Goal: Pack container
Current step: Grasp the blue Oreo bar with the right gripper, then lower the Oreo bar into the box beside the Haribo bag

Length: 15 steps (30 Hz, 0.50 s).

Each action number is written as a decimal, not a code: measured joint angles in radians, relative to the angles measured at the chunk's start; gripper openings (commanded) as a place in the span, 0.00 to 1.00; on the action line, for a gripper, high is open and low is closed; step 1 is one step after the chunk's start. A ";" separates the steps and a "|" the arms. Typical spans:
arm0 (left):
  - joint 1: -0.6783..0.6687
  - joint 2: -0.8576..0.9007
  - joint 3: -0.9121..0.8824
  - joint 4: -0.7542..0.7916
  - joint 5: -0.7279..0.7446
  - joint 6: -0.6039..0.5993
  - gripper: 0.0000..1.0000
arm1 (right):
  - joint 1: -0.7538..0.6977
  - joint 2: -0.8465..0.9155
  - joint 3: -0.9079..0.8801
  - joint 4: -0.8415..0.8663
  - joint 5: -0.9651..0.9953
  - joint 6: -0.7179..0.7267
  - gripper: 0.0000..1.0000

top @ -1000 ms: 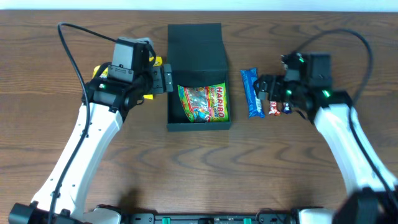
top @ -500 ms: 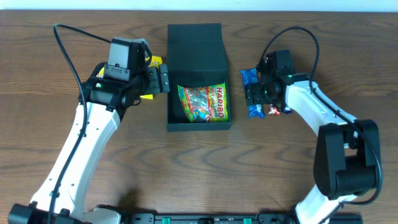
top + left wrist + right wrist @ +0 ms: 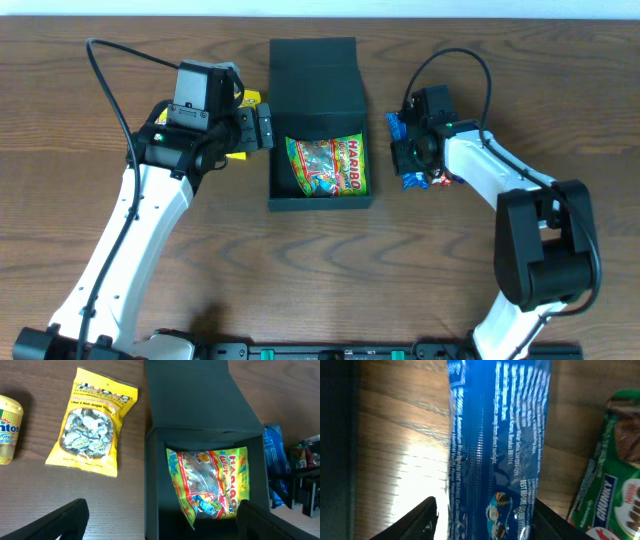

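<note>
The container (image 3: 276,190) is a dark square box with its flap lid open toward the back; it also shows in the left wrist view (image 3: 152,485). A Haribo bag (image 3: 327,165) lies inside it (image 3: 210,485). A blue snack packet (image 3: 400,125) lies right of the box. My right gripper (image 3: 407,152) is low over it, open. In the right wrist view its fingers (image 3: 485,515) sit on either side of the blue packet (image 3: 497,435). My left gripper (image 3: 262,128) is open and empty, above the box's left wall (image 3: 162,517).
A yellow candy bag (image 3: 92,422) and a yellow Mentos tub (image 3: 7,430) lie left of the box. Small snack packets (image 3: 442,180) lie right of the blue packet, one of them green (image 3: 615,485).
My right arm has swung left and come down over the blue packet. My left arm has shifted only slightly. The Haribo bag and box have not moved.
</note>
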 measured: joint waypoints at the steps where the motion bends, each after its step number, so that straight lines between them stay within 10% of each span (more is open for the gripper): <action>1: 0.000 0.000 0.000 0.000 0.000 0.000 0.95 | 0.000 0.011 0.000 -0.002 0.002 0.000 0.49; 5: 0.000 0.000 0.000 -0.006 0.000 0.000 0.95 | 0.002 0.021 0.009 -0.012 0.009 -0.005 0.27; 15: 0.133 -0.163 0.000 -0.048 -0.001 0.003 0.95 | 0.004 0.053 0.309 -0.345 0.009 0.024 0.11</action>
